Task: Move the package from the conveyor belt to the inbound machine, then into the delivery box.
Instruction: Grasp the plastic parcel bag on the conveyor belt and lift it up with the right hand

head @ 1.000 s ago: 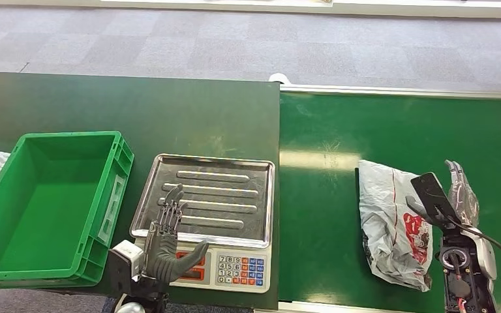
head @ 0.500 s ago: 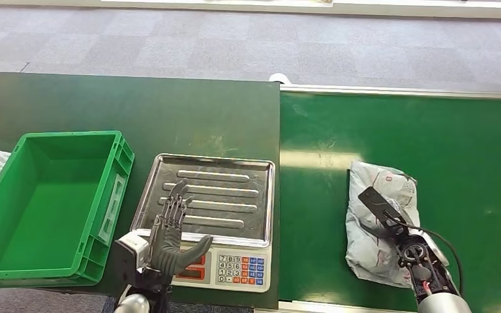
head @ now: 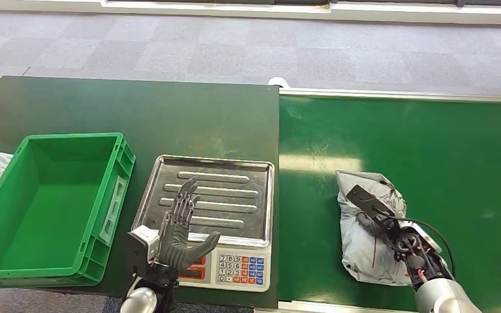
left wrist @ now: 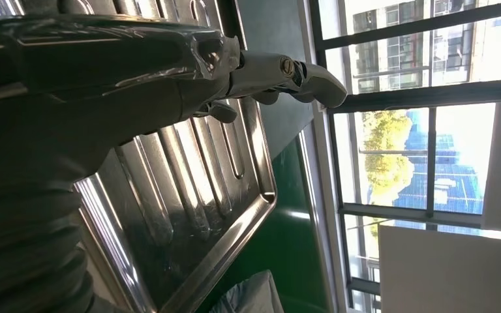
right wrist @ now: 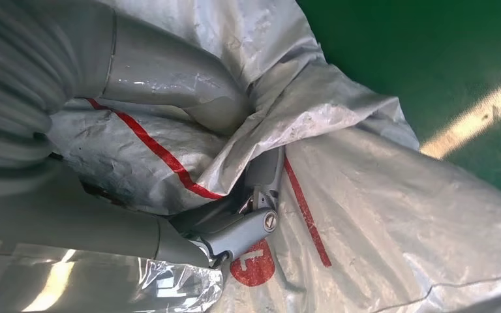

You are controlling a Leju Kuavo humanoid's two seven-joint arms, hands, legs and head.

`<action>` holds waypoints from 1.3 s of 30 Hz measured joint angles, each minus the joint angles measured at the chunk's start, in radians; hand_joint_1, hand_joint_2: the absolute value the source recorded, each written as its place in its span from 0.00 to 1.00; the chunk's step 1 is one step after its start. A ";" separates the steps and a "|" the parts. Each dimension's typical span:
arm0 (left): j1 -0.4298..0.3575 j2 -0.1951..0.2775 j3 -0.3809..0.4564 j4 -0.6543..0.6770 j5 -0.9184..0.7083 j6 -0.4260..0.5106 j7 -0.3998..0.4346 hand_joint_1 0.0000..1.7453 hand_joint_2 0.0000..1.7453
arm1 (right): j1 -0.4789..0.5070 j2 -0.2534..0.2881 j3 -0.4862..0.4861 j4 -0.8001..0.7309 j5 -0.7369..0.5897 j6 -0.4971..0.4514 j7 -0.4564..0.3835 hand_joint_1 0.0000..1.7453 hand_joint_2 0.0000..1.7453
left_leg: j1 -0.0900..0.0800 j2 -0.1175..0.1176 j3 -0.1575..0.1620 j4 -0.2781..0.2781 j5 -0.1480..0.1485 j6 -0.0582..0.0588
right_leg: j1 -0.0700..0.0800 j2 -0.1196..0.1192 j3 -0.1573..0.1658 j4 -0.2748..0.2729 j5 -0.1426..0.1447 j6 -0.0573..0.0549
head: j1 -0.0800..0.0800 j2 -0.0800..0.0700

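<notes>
Silver-armed, the robot's right hand [head: 379, 222] clenches a fold of the grey plastic package [head: 365, 225] on the green conveyor belt [head: 430, 150], near right. The left hand [head: 177, 228], fingers spread and empty, hovers over the scale's steel tray [head: 235, 189], beside the green crate [head: 114, 189].

Silver-grey package [head: 372, 231] with red stripes and a red round mark, on the bright green conveyor belt [head: 430, 143]. Dark green worktop [head: 137, 111] carrying a bright green box [head: 45, 202] at its left edge and a silver ribbed scale tray [head: 212, 195] above a white keypad [head: 238, 268] with blue and orange keys. Both hands dark grey: left hand [head: 177, 231], right hand [right wrist: 189, 163]. Floor [head: 235, 45]: grey carpet tiles.
</notes>
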 joint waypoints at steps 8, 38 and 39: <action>0.038 0.005 0.022 -0.042 -0.004 0.012 0.000 0.00 1.00 | 0.021 0.014 0.004 -0.032 -0.006 -0.094 -0.078 1.00 1.00 | 0.000 -0.001 -0.005 0.000 0.000 0.000 | 0.000 0.000 -0.004 0.000 0.000 0.000 | 0.000 0.000; 0.108 0.008 0.042 -0.116 -0.027 0.041 -0.015 0.00 1.00 | 0.242 0.116 -0.046 -0.592 -0.108 -0.410 -0.028 1.00 1.00 | 0.000 -0.001 -0.015 0.000 0.000 0.000 | 0.000 -0.001 -0.015 0.001 0.000 0.000 | 0.000 0.000; 0.105 0.008 0.041 -0.114 -0.027 0.039 -0.016 0.00 1.00 | 0.249 0.121 -0.051 -0.610 -0.107 -0.414 -0.027 1.00 1.00 | 0.000 -0.001 -0.015 0.000 0.000 0.000 | 0.000 -0.001 -0.015 0.001 0.000 0.000 | 0.000 0.000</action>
